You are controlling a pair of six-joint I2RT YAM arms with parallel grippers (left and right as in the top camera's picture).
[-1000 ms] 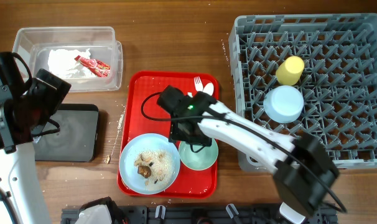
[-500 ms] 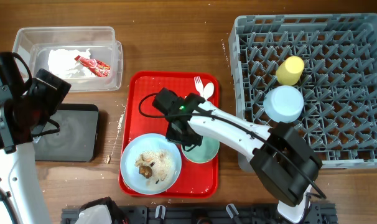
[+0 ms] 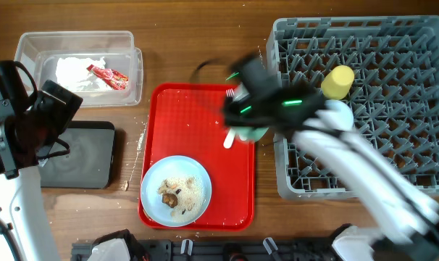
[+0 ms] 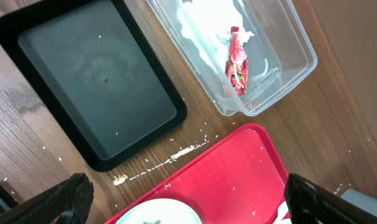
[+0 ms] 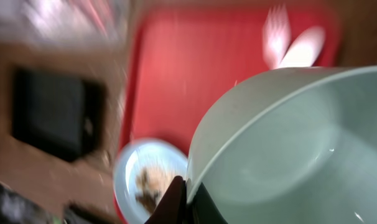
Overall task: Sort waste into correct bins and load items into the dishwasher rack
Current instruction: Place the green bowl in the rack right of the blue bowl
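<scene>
- Slip risk: right fingers (image 5: 170,203) pinch only the rim of the pale green bowl (image 5: 288,149), a thin one-sided hold. The bowl hangs tilted in the wrist view. The arm is blurred overhead, which I read as speed, so the bowl could twist out and drop.
- Knock risk: the bowl sits just beside the left wall of the dishwasher rack (image 3: 364,23), which fills the right edge of the tabletop. Coming in low, it could clip that wall or the pegs.
- The yellow cup (image 3: 338,81) and light blue bowl (image 3: 340,116) are in the rack, near the arm. A wide sweep could tip them.
- The fork and spoon (image 3: 229,139) lie on the red tray (image 3: 183,123), right under the wrist, so they could get flicked off.
- The light blue plate (image 3: 153,181) with rice (image 3: 185,190) is at the tray's near edge, well apart from the arm. Low spill risk.
- Right arm pose: it stretches from the near right corner of the tabletop across the rack's near left corner, with the wrist over the tray's far right corner.
- Left arm pose: it is parked at the left edge of the tabletop above the black tray (image 4: 95,81), left fingers (image 4: 67,198) spread wide, holding nothing.
- The clear tub (image 4: 303,53) holds the napkins (image 4: 204,25) and wrapper (image 4: 237,65) at the far left corner.
</scene>
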